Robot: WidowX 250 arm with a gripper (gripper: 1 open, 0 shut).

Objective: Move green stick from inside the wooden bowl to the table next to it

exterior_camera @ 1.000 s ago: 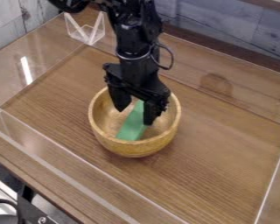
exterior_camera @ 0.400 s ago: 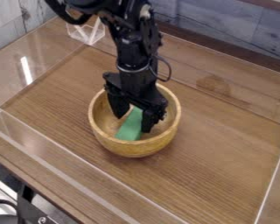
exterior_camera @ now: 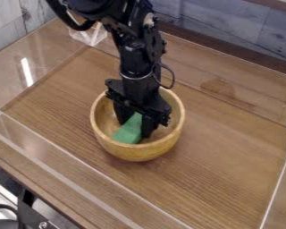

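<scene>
Camera view, left to right: a wooden bowl (exterior_camera: 107, 140) sits on a brown tabletop (exterior_camera: 223, 148), with the black claw (exterior_camera: 138, 114) reaching in from twelve o'clock. Its fingers are drawn together on the green stick (exterior_camera: 131, 131), which lies inside the bowl, its visible end pointing toward seven o'clock. The grip appears to be at the stick's upper part, though the fingers hide the contact. Lifting straight up, slowly, would test the hold before any sideways travel; the stick should clear the thick rim fully, then go toward three o'clock, where bare wood offers room to lower it flat before release.
</scene>
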